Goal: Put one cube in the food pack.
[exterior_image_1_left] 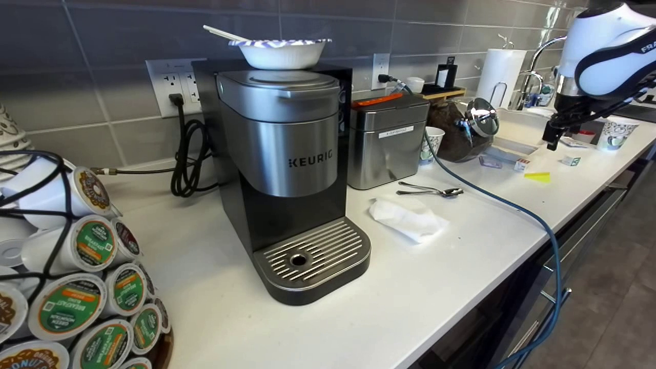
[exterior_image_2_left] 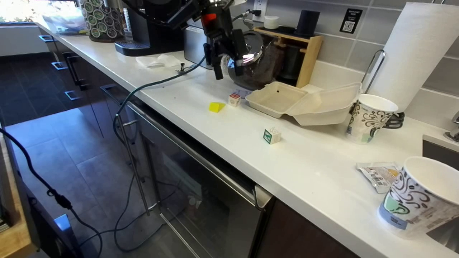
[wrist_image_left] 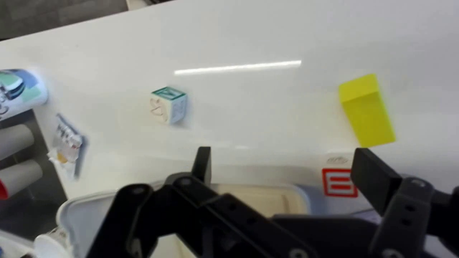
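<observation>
On the white counter [exterior_image_2_left: 247, 125], in an exterior view, the food box [exterior_image_2_left: 308, 104] lies unfolded at four o'clock from the gripper [exterior_image_2_left: 228, 73], which hangs above with its fingers [exterior_image_2_left: 217, 70] spread wide. Below the gripper, the yellow block [exterior_image_2_left: 216, 106] lies towards seven o'clock, the green-marked cube [exterior_image_2_left: 271, 136] at five and the red-marked cube [exterior_image_2_left: 235, 100] at six, just beside the box.

In an exterior view there are two lettered cubes [exterior_image_2_left: 235, 100] [exterior_image_2_left: 272, 135], one yellow block [exterior_image_2_left: 216, 106], one food pack [exterior_image_2_left: 319, 109], two loose patterned cups [exterior_image_2_left: 369, 120] [exterior_image_2_left: 417, 197], one sachet [exterior_image_2_left: 378, 175], one paper towel roll [exterior_image_2_left: 416, 46], one jar [exterior_image_2_left: 263, 68], one coffee maker [exterior_image_2_left: 161, 36] and one napkin [exterior_image_2_left: 157, 61]
</observation>
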### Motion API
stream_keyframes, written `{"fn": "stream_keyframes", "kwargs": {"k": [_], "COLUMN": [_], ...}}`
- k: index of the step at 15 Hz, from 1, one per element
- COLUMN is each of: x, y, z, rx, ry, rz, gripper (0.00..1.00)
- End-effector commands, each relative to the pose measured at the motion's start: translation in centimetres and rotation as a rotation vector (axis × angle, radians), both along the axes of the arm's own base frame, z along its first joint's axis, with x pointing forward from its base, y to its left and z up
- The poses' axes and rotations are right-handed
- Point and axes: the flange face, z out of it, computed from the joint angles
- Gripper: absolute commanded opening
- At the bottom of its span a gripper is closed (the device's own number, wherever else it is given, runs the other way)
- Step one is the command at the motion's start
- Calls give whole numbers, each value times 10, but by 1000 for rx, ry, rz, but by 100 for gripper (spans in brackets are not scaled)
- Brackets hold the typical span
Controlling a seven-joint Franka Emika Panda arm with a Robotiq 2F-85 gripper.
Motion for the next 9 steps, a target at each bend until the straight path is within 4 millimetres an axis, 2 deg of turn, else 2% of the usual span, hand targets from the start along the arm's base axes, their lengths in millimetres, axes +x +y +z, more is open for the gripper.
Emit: {"fn": "stream_keyframes", "kwargs": {"k": [1,7,9], "x": [3,16,21], "y": [13,6,0], "z": [-8,-10,-10], "rx": [143,389,400], "ry": [100,141,117], "rz": [10,-11,-36], "gripper": [100,100,100]}}
